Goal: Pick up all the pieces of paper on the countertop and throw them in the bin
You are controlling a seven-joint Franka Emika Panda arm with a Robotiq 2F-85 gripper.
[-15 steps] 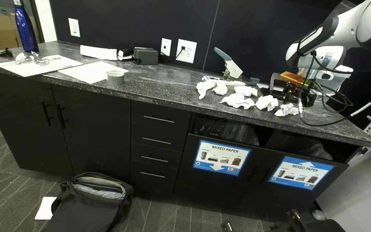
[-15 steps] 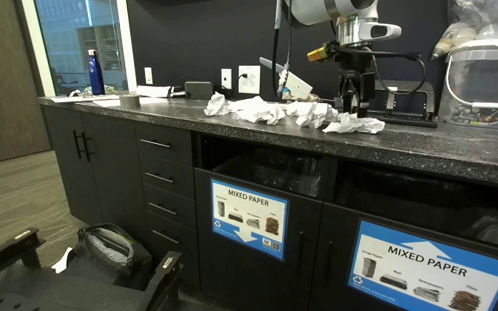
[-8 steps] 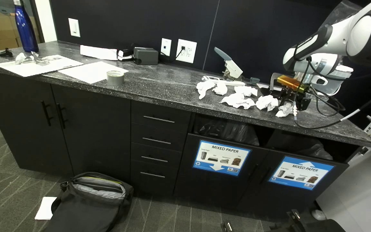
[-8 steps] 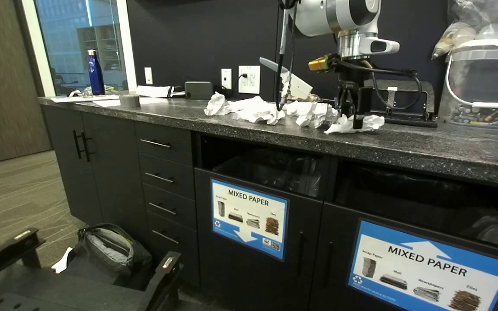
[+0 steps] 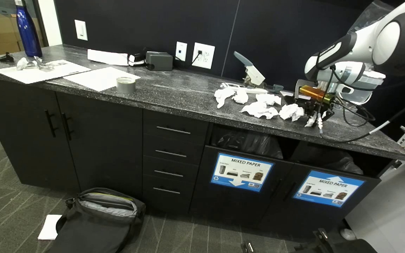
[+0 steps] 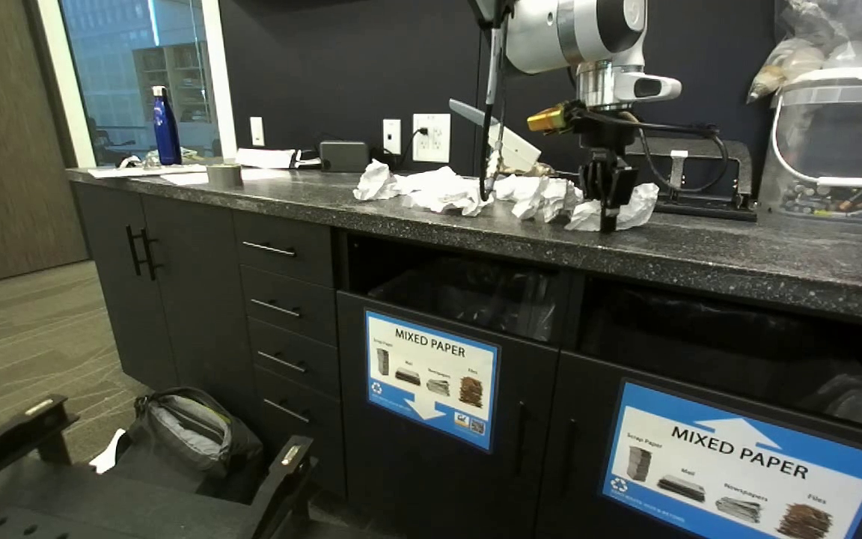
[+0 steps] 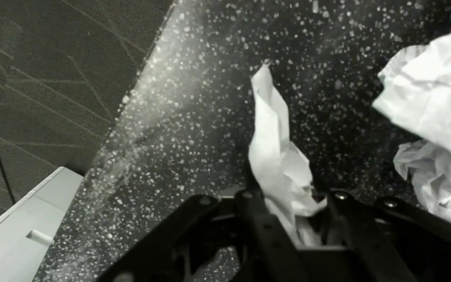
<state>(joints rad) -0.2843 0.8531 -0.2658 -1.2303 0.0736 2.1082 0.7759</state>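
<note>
On the dark speckled countertop [image 5: 174,93], my gripper [image 6: 608,219] is down at the surface with its jaws drawn in. A crumpled piece of paper [image 7: 274,156] is bunched between the fingers in the wrist view, and sticks out on both sides of them in an exterior view. Other white wads lie just beside it: a near piece of paper [image 5: 291,112], a wider piece of paper [image 5: 259,110] and several more behind. Below the counter edge, the bin [image 6: 539,374] has a black front with a blue-and-white label [image 6: 431,378] under a dark slot holding a plastic liner.
A white and grey stapler-like tool [image 5: 254,75] and a dark hole punch [image 6: 700,172] stand behind the wads. A clear bucket [image 6: 842,142] is at the far end. Tape roll [image 5: 126,85], flat sheets [image 5: 100,78] and blue bottle [image 5: 28,33] occupy the opposite end. A cable hangs beside the gripper.
The gripper has lowered to the counter and shifted slightly toward the other wads. Its jaws have come together, and the paper between them has bunched up and risen at its sides.
</note>
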